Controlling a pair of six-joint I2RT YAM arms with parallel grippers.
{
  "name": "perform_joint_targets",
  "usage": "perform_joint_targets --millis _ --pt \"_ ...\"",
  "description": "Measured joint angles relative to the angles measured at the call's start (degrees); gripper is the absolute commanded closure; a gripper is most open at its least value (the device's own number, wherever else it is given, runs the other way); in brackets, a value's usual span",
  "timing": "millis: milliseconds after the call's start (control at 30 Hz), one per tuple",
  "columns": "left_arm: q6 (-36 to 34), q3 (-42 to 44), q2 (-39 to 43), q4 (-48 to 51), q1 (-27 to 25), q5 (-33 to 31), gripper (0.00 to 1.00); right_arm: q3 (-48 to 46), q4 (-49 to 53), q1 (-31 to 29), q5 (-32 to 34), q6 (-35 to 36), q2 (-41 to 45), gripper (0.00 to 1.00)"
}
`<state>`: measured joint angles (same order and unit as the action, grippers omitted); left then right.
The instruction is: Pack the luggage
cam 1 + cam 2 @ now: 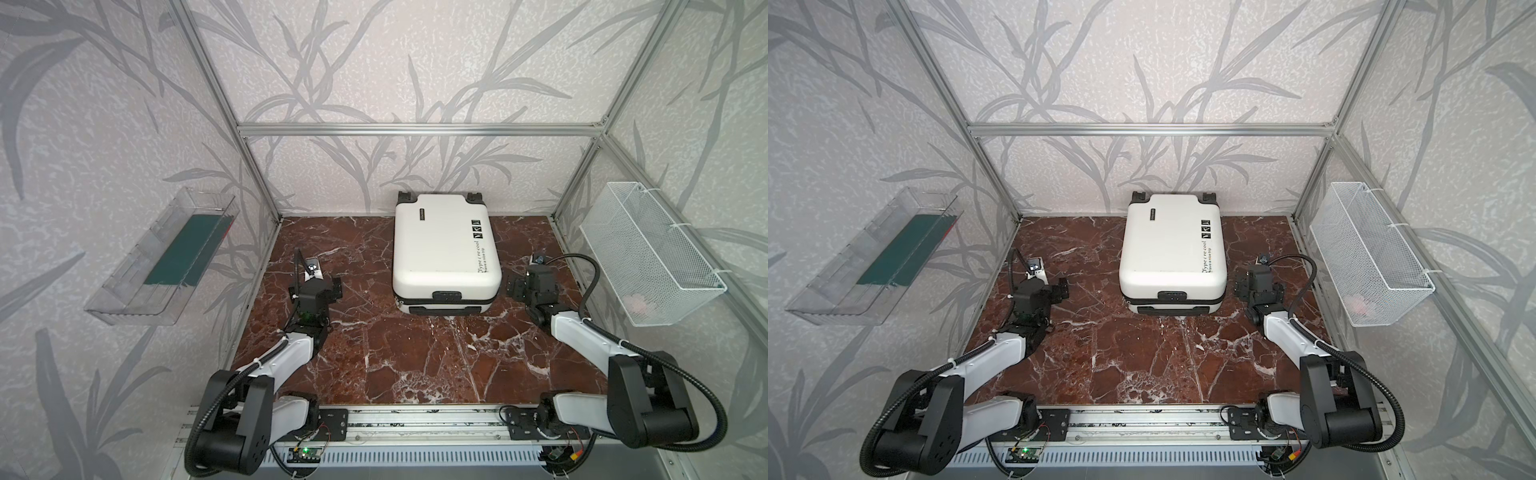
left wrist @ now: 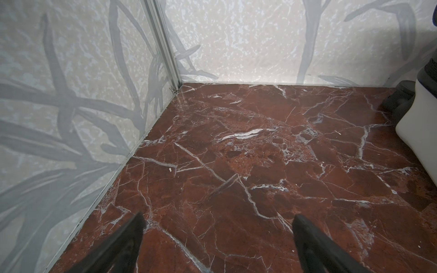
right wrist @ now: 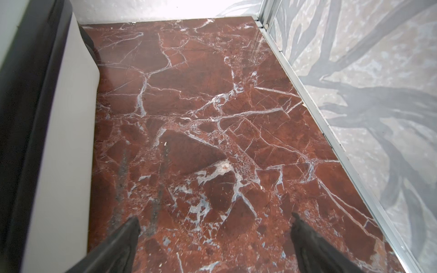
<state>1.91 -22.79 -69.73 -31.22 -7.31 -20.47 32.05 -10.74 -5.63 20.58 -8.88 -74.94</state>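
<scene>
Luggage (image 1: 446, 249) lies flat and shut toward the back of the marble table (image 1: 415, 365), its black wheels against the rear wall and a black fitting (image 1: 446, 296) on its near edge, handle or latch I cannot tell; the left gripper (image 2: 217, 219) hangs over bare marble well to the left of the case, jaws spread wide with nothing between them; the right gripper (image 3: 215, 222) sits just beside the case's right flank, jaws likewise wide apart and empty, not touching the shell. Judging by its look, the shell is stiff, smooth and likely slippery, and far too broad to pinch across; empty, it should be light enough to skid on the marble if pushed; the better hold is probably the lip of the upper half along the dark seam, or the black fitting at the near edge, with the other arm steadying the lower half while the lid is raised. A clear bin (image 1: 158, 257) on the left wall holds something flat and green, and a wire basket (image 1: 648, 253) on the right wall something pale pink; these are presumably what goes in.
</scene>
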Motion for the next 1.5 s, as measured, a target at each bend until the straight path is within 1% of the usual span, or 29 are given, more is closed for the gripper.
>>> perform_joint_targets --millis 167,300,367,467,600,667,700,767,867,967,1033,1200,1500 --pt "-0.3 2.1 -6.3 -8.6 2.2 1.4 0.01 -6.5 -14.0 -0.3 -1.3 3.2 -1.5 0.01" --pt "-0.5 4.0 -10.7 -14.0 4.6 5.3 0.01 -11.3 -24.4 -0.7 -2.3 5.3 -4.7 0.01" --pt "-0.6 4.2 -12.1 -15.8 5.5 7.2 0.01 -13.5 -31.4 -0.7 -2.7 6.2 -7.3 0.01" --pt "-0.7 4.2 -14.0 -18.8 6.1 9.5 0.01 -14.6 -34.9 -0.8 -3.3 7.1 -8.8 0.01" --pt "-0.9 4.2 -17.9 -22.0 6.4 11.8 0.02 -14.4 -38.6 -0.8 -5.7 8.2 -9.1 0.01" --pt "-0.9 4.2 -19.5 -22.7 6.4 12.7 0.01 -14.7 -45.1 -0.8 -6.3 8.8 -12.6 0.01" --pt "-0.9 4.2 -19.9 -22.8 6.6 13.1 0.01 -14.7 -46.5 -0.9 -6.6 8.9 -14.3 0.01" --pt "-0.9 4.1 -20.0 -22.9 7.0 13.8 0.01 -14.5 -43.3 -0.9 -7.0 9.0 -14.1 0.01" --pt "-0.5 3.1 -20.0 -22.6 8.2 15.3 0.01 -13.5 -44.3 -0.9 -7.1 9.5 -14.7 0.01" --pt "0.0 2.1 -20.0 -22.5 9.4 16.3 0.01 -11.9 -41.1 -0.9 -7.1 9.6 -14.2 0.01" --pt "0.2 2.1 -20.0 -22.4 9.8 16.5 0.01 -11.5 -41.3 -0.9 -7.1 9.6 -14.2 0.01" --pt "0.4 2.1 -20.0 -22.4 9.7 16.4 0.01 -11.5 -42.0 -0.8 -7.1 9.9 -14.6 0.01" --pt "0.6 2.1 -20.0 -22.4 9.6 16.3 0.01 -11.2 -40.3 -0.8 -7.1 9.9 -14.1 0.01"
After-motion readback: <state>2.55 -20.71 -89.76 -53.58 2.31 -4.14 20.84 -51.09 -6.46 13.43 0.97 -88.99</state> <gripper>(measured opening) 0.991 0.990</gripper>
